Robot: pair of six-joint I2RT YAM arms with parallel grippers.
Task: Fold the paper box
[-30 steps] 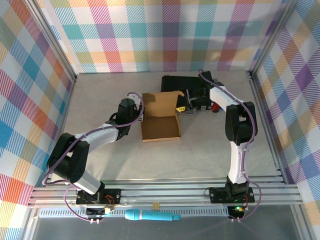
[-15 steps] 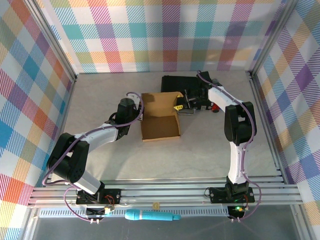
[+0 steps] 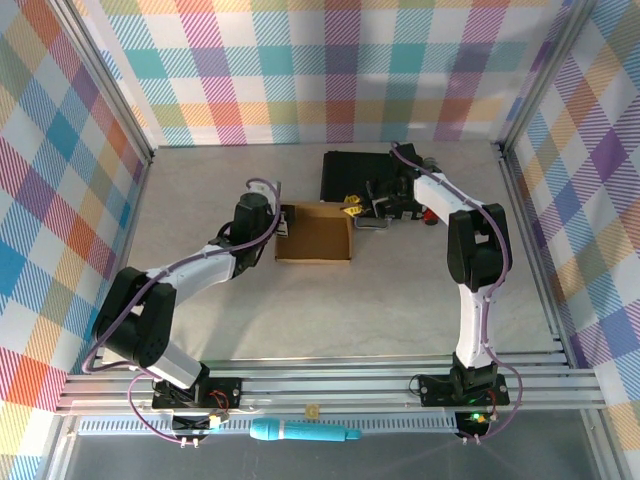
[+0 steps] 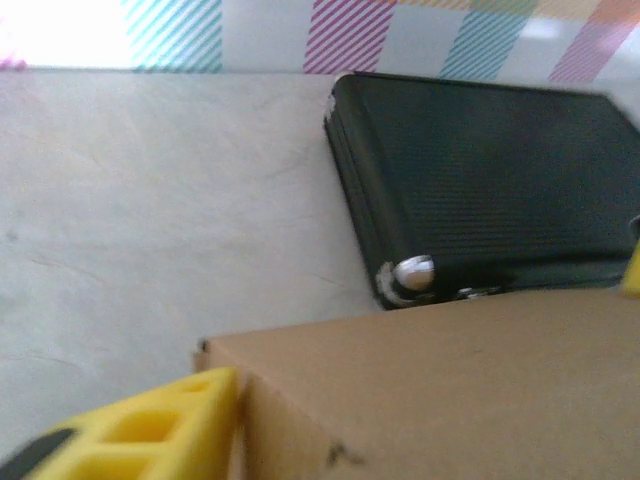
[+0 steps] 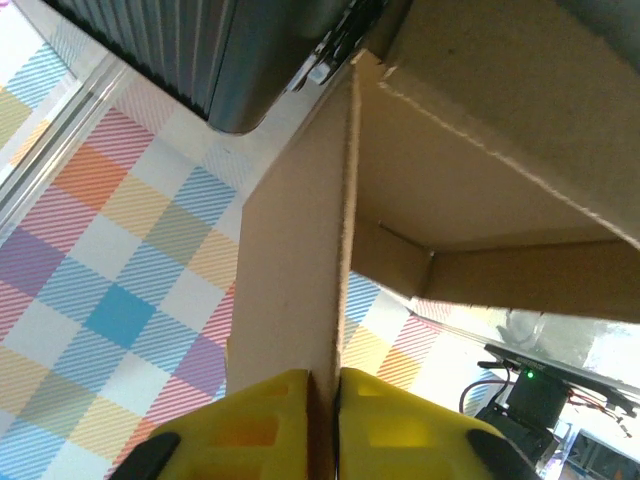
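Step — folding cardboard mailer box point(image 3: 314, 233) shut | right gripper point(image 5: 323, 400) clamped on its panel edge | left gripper point(image 3: 284, 222) beside it, closure unreadable | next — likely pressing panel down.

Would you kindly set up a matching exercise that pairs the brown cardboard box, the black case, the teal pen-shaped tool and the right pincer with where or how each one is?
Things:
1. plain brown corrugated cardboard box
2. black rectangular case
3. teal pen-shaped tool
4. right pincer

Places or states:
A. shut on a cardboard wall
B. at the far end of the table
C. nearest the bottom edge of the top view
D. in the table's middle, just in front of the case

Pairs: 1-D; 2-B; 3-C; 4-A
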